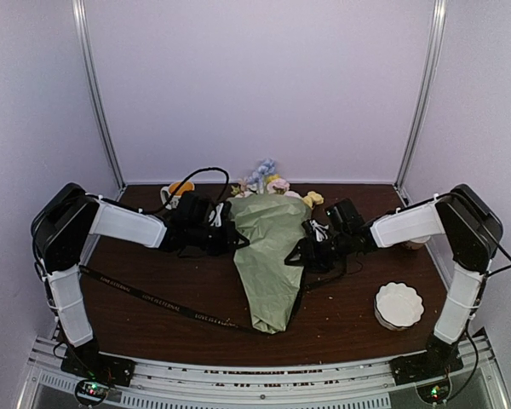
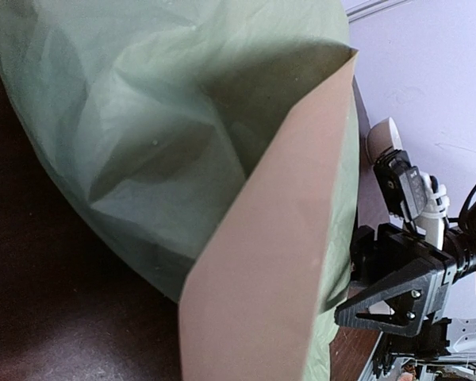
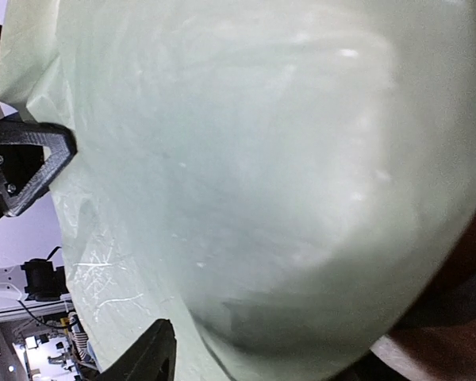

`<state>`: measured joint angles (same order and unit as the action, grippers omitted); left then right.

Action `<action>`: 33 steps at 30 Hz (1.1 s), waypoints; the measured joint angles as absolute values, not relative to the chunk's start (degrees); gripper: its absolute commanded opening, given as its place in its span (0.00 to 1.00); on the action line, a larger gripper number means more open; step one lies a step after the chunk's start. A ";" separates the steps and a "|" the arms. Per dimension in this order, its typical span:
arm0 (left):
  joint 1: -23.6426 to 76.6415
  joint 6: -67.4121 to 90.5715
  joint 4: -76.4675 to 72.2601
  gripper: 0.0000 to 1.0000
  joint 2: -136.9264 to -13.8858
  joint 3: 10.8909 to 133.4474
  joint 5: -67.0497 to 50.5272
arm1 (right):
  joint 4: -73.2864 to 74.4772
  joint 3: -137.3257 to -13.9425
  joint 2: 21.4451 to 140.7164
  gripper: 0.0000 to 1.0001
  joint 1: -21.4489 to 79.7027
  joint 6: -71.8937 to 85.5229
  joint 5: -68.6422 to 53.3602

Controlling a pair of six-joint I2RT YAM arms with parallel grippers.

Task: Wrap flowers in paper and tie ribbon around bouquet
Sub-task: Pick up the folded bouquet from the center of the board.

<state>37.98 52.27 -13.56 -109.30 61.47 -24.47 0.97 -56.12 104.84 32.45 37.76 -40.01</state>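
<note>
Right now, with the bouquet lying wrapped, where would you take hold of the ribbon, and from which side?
Take the ribbon on its bare stretch left of the bouquet's narrow end. Come straight down from above and pinch across its width. There it lies flat, straight and uncovered on the table, so a sideways approach would probably find no edge to catch.

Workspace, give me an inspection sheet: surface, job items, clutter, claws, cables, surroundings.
Surface: dark wooden table.
Job's things: flowers wrapped in a green paper cone; black ribbon lies flat, untied, reaching the cone's narrow end.
Clutter: white scalloped dish front right; orange item far left, unclear.
Claws: left claw shut at the cone's left edge; right claw open, straddling the cone's right edge.
Cables: black cable loops over the left wrist.
Surroundings: plain pale walls.
</note>
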 measured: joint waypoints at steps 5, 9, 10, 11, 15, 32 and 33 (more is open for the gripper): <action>37.98 52.27 -13.63 0.00 -109.45 61.47 -24.47 | -0.23 -58.54 105.93 0.28 33.19 39.53 -42.83; 37.98 52.25 -13.63 0.00 -109.97 61.47 -24.47 | -1.21 -58.98 106.63 0.00 33.41 40.88 -44.05; 37.98 52.23 -13.61 0.00 -110.10 61.45 -24.45 | -1.23 -59.00 106.83 0.00 33.41 41.28 -44.10; 37.98 52.18 -13.56 0.00 -110.19 61.43 -24.45 | -1.19 -59.00 107.00 0.00 33.39 41.58 -44.18; 37.98 51.07 -12.73 0.25 -110.26 61.45 -24.43 | -1.13 -59.00 107.15 0.00 33.36 42.46 -44.42; 54.61 11.92 4.93 0.53 -85.10 54.04 -15.27 | -0.86 -58.98 107.15 0.00 33.36 44.38 -44.80; 57.52 8.34 5.02 0.53 -84.60 52.82 -14.46 | -0.69 -58.98 107.15 0.00 33.36 44.36 -44.80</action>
<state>57.52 8.34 5.02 -84.60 52.82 -14.46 -0.69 -58.98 107.15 33.36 44.36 -44.80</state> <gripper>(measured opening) 0.537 0.012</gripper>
